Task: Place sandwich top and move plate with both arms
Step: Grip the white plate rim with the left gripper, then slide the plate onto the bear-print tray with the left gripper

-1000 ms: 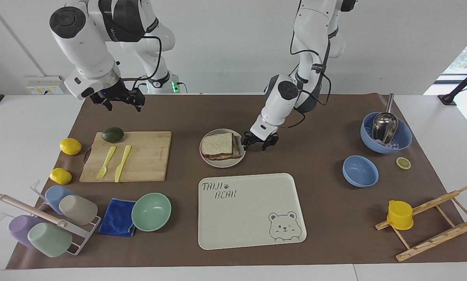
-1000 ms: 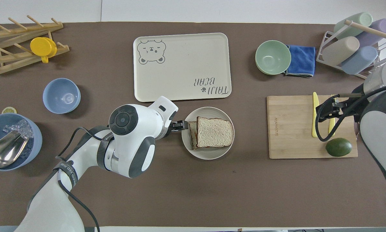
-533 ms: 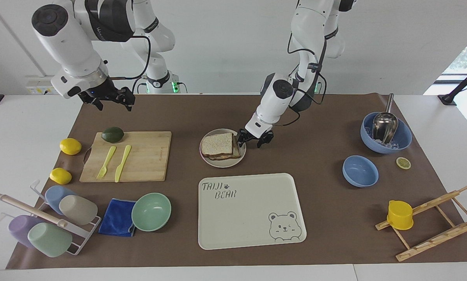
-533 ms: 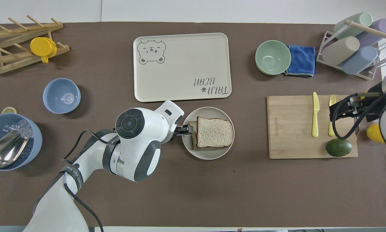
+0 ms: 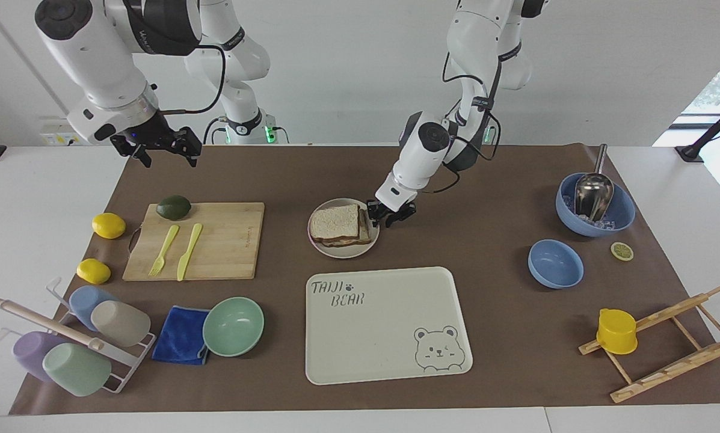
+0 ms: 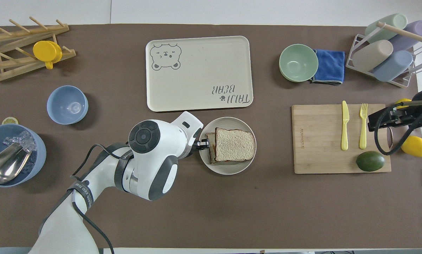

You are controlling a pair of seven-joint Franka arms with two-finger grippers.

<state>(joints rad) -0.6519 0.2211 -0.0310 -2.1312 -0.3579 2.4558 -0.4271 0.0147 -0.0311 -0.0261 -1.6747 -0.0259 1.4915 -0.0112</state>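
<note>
Left gripper [image 5: 390, 214] sits at the plate [image 5: 343, 250] rim on the left arm's end; we cannot tell whether its fingers pinch it. Right gripper [image 5: 162, 146] hangs spread above the mat. We see one sandwich top [image 5: 334, 222], squarish, pale and speckled with brown crust, lying flat on the stack on the one round off-white plate.

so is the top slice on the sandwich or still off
On: the sandwich top lies flat on the stack on the plate.
</note>
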